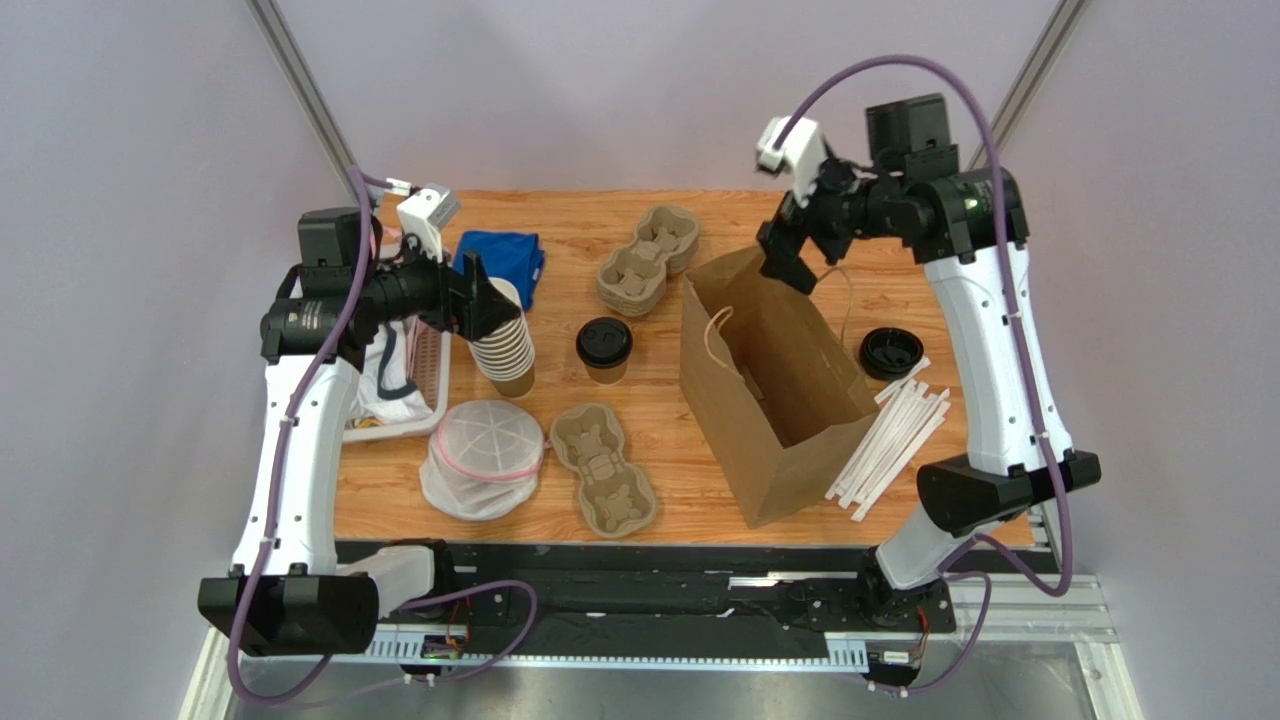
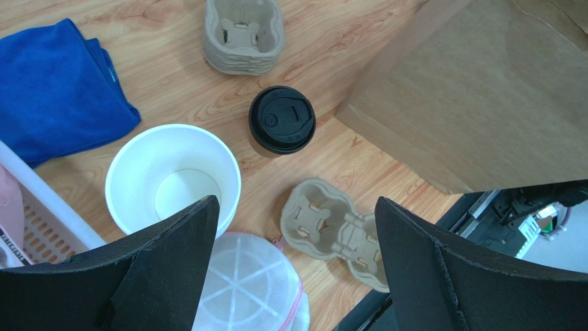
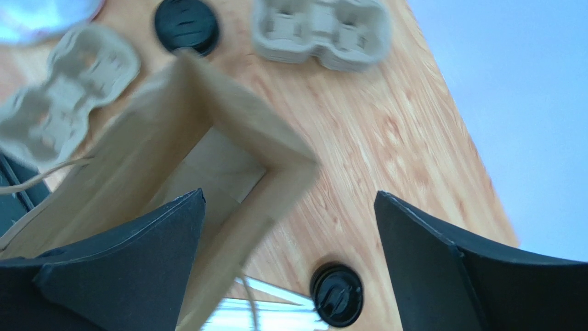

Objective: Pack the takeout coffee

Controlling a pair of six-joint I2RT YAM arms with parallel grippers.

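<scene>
The takeout coffee (image 1: 604, 347), a small brown cup with a black lid, stands upright mid-table, left of the open brown paper bag (image 1: 774, 383). It also shows in the left wrist view (image 2: 281, 121) and in the right wrist view (image 3: 186, 25). My left gripper (image 1: 504, 306) is open and empty, raised above the stack of lidless cups (image 1: 508, 353), left of the coffee. My right gripper (image 1: 789, 264) is open and empty, raised over the bag's far top corner (image 3: 293, 165). Both grippers show their jaws wide apart in the left wrist view (image 2: 297, 203) and the right wrist view (image 3: 290, 196).
A loose black lid (image 1: 891, 353) and white straws (image 1: 894, 443) lie right of the bag. Cup carriers sit at the back (image 1: 649, 258) and the front (image 1: 604, 468). A mesh cover (image 1: 484, 455), a white basket (image 1: 406, 383) and a blue cloth (image 1: 499, 255) are on the left.
</scene>
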